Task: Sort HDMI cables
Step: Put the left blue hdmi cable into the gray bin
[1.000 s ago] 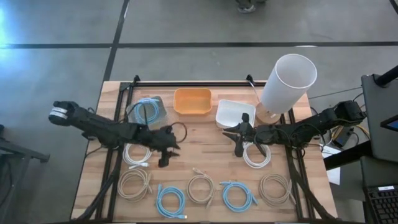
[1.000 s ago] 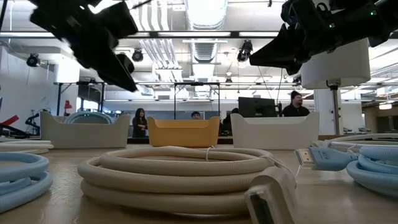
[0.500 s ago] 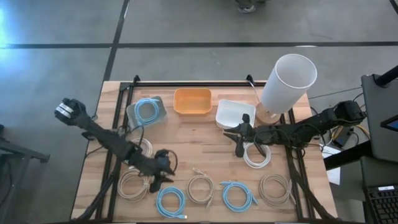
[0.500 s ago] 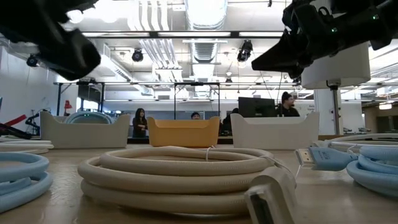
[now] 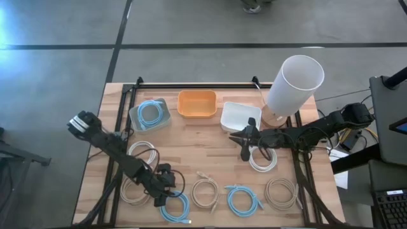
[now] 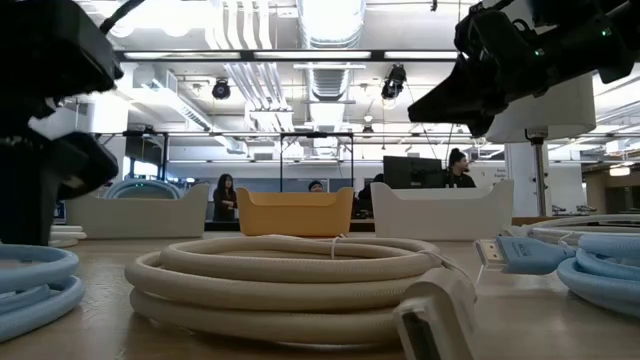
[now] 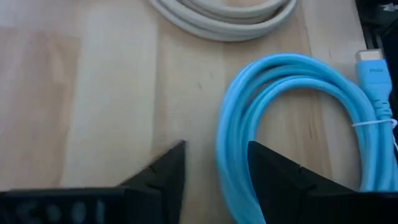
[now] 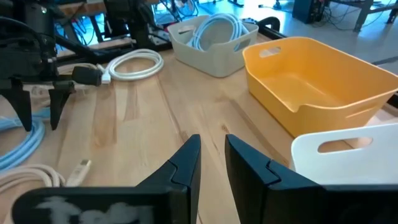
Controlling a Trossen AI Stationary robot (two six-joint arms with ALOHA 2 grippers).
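Blue coil (image 7: 292,118) apparently straddled by left gripper (image 7: 214,165) (parted).

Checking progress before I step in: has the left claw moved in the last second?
Yes. The left claw went from beside the grey bin to the near-edge light blue cable.

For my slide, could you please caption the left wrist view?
Open left hand straddling a strand of the light blue coiled cable on the wooden table.
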